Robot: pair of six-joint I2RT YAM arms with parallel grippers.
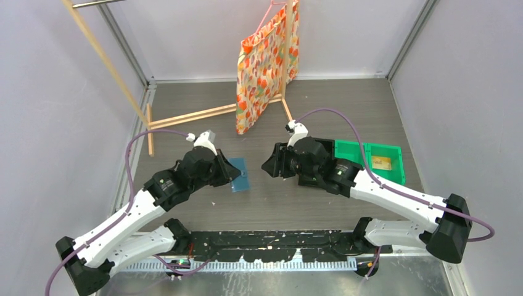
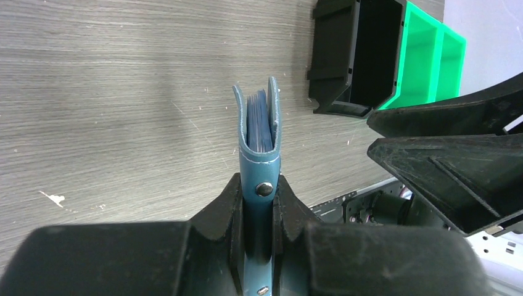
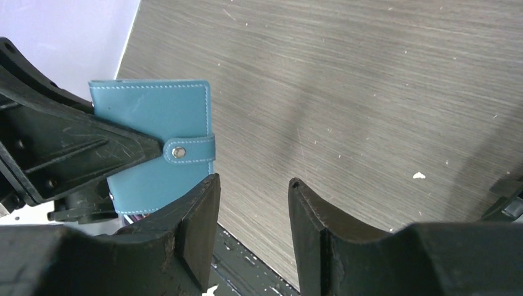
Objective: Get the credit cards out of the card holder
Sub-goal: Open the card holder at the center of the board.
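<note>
My left gripper (image 2: 258,191) is shut on the teal-blue card holder (image 2: 258,132), which stands on edge between its fingers with the snap strap closed. Dark card edges (image 2: 259,120) show packed inside it. In the top view the card holder (image 1: 241,174) sticks out from the left gripper (image 1: 229,172) above the table. In the right wrist view the card holder (image 3: 154,145) is at the left, held by the left gripper. My right gripper (image 3: 251,185) is open and empty, just right of the holder and apart from it; it also shows in the top view (image 1: 269,165).
A green bin (image 1: 370,160) holding a tan card (image 1: 382,163) sits at the right, with a black bin (image 2: 351,55) beside it under the right arm. A patterned bag (image 1: 265,61) hangs on a wooden stand (image 1: 185,117) at the back.
</note>
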